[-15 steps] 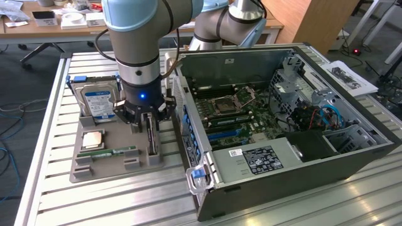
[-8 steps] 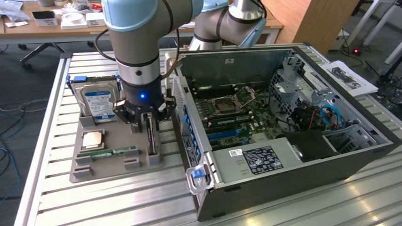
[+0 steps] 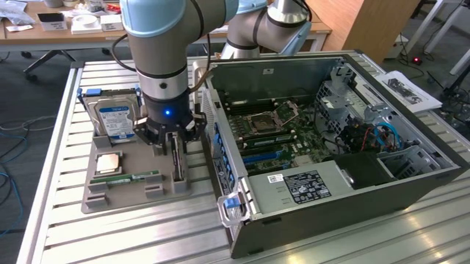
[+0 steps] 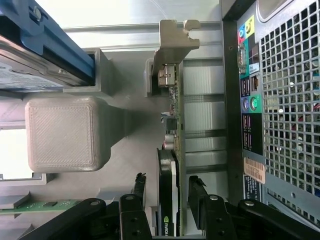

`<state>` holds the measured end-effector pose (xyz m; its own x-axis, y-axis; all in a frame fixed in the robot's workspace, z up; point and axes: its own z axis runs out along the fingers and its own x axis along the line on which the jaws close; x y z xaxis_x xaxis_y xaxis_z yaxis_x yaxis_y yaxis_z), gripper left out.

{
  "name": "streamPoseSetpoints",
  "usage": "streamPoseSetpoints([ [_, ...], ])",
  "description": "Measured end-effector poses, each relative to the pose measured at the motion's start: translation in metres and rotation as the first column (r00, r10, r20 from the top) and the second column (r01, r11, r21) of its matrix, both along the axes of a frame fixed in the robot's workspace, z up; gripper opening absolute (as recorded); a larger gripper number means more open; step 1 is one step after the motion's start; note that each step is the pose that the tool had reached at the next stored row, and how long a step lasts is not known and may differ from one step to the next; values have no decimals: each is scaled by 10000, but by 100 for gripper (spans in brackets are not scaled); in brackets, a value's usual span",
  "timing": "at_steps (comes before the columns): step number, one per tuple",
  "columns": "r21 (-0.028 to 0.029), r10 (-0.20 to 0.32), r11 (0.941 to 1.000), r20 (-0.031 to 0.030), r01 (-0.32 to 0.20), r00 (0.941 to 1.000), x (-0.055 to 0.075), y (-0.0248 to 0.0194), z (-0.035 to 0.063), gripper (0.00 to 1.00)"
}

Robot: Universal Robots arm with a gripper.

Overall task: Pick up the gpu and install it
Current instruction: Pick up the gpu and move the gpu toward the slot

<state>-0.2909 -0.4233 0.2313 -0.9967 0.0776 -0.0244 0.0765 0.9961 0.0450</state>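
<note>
Since gpu (image 3: pixel 177 159) is stood on edge in tray (image 3: pixel 99 198) slot, at nine o'clock of computer case (image 3: pixel 353 181) in exterior view, both faces are flanked by gripper (image 4: pixel 167 187); jaws parted, nothing gripped yet.

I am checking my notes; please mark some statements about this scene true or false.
1. The thin black gpu card with silvery end bracket stands on edge in the grey plastic tray. True.
2. The gripper is shut on the silver hard drive. False: it is open, one finger each side of the gpu card.
3. The dark metal computer case lies open. True.
4. The slim green memory stick is inside the case. False: the memory stick lies on the tray.
</note>
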Motion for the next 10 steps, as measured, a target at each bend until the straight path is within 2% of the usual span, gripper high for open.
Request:
streamPoseSetpoints([
  [10, 7, -2, 10000, 1, 2, 10000, 2, -22, 0, 47],
])
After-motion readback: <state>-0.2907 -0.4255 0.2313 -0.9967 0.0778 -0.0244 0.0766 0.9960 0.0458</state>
